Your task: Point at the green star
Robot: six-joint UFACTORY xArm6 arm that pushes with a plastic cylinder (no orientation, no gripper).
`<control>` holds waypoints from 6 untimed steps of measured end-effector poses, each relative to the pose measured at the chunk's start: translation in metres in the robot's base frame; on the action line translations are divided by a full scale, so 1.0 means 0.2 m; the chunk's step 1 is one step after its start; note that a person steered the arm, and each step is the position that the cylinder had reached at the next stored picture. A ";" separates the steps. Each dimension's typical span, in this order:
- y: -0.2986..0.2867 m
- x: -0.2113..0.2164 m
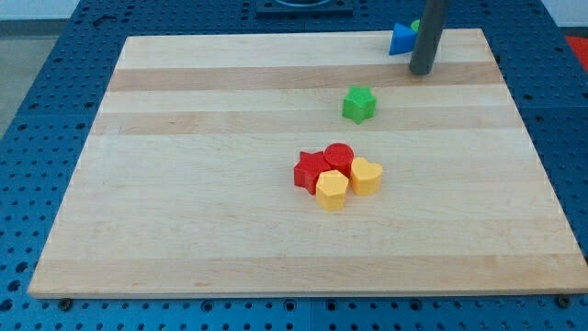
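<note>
Hovering near the view's top right of the wooden board [184, 230]: my tip [422, 71], a bare rod end, holding nothing and having no jaws to open or close. Sitting down and to the view's left of my tip, apart from it and with bare wood between: the green star [359, 104]. Needing, by the look of it, a short slide down-left to point at it. Showing no long axis, being a squat star with arms all round; facing direction not clear. Peeking out beside the rod: a blue block [401, 39], shape unclear. Clustering lower down: red star [309, 170], red round block [338, 157], two yellow blocks [366, 175].
</note>
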State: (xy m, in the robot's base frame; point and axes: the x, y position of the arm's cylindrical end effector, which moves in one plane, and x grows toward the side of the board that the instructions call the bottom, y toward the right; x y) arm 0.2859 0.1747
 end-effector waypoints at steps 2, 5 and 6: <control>0.00 -0.02; -0.14 0.41; -0.40 0.53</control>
